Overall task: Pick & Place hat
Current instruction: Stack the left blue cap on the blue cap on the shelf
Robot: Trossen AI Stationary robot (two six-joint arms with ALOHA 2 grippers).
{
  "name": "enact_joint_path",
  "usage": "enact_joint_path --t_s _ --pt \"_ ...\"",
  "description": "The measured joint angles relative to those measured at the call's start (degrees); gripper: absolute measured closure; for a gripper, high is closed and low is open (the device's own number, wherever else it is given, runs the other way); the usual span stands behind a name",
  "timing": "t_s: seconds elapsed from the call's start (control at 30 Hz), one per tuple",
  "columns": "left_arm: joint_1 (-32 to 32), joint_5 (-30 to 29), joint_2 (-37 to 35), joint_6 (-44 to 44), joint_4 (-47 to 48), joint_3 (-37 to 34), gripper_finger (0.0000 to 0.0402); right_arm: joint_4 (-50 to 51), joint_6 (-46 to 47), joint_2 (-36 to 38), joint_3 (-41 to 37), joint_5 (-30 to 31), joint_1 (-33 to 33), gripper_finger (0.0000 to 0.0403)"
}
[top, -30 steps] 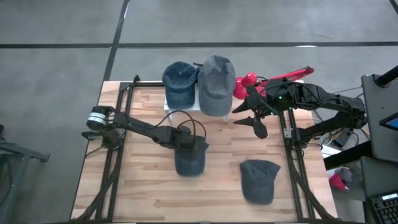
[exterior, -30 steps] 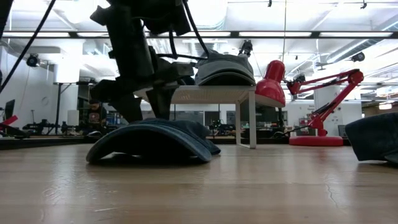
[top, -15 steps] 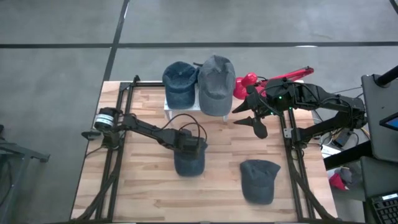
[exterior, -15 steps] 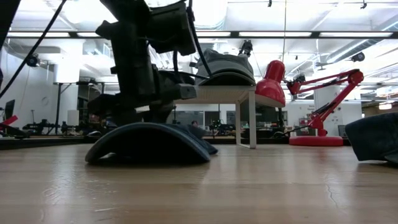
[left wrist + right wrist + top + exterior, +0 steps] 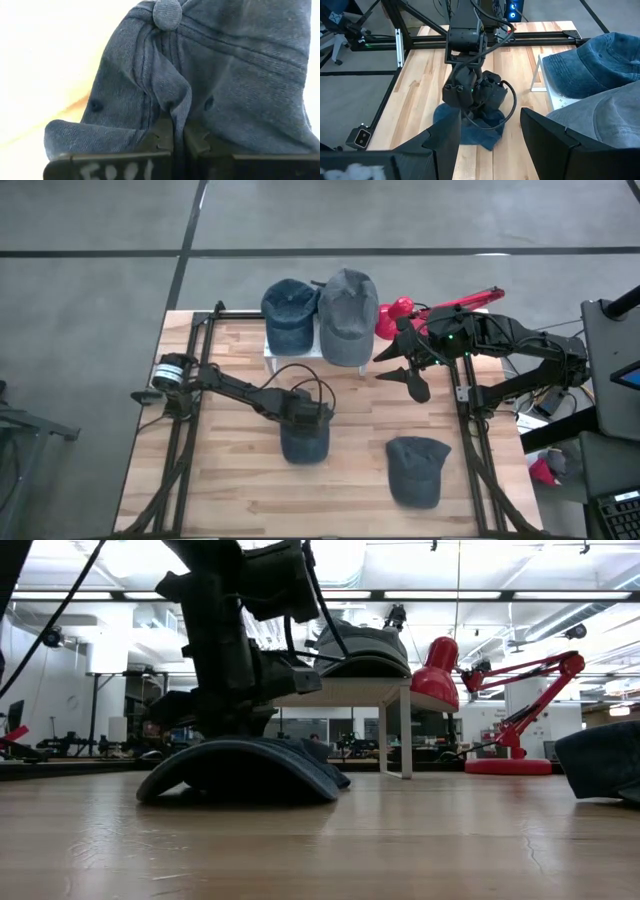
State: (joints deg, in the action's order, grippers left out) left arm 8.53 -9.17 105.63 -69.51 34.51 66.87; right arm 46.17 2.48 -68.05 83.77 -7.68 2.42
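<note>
One left hand (image 5: 172, 142) pinches blue hat (image 5: 240, 80) fabric.

Two dark, jointed arms with black looping cables, a green light on the right arm (image 5: 452, 338), white handwritten marks on the left fingers (image 5: 150, 167).

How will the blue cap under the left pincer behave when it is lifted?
Probably floppy: the blue cap already bunches into a fold where the left pincer is shut on its cloth. It will likely sag, the brim hanging down. It looks light and unlikely to slip.
</note>
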Motion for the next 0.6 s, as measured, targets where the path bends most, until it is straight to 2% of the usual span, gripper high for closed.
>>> enact_joint_path --t_s 0.6 --pt "4.13 -0.30 -5.81 4.99 3.96 7.85 0.0401 0.00 -0.10 0.00 0.00 0.02 0.00 0.0199"
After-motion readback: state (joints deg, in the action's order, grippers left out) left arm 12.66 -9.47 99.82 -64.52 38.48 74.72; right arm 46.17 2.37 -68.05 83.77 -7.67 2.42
